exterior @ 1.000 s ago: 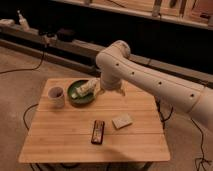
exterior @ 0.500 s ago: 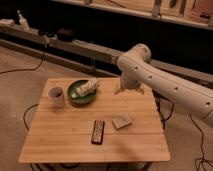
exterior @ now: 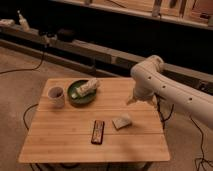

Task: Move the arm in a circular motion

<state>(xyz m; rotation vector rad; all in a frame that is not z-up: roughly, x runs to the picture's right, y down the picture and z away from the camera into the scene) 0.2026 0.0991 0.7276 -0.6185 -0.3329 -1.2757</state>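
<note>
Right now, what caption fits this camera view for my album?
White robot arm holds its pincer above the wooden table, near a green plate, a mug and a dark bar.

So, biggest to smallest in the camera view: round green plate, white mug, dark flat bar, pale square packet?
Largest first:
Round green plate
white mug
dark flat bar and pale square packet, too alike to rank.
The cream arm's gripper hangs over the table's right side.

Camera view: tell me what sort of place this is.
Probably a robotics lab or workshop: loose cables trail over the bare floor, a long equipment bench lines the back, and the arm holds its pincer above the wooden table.
</note>
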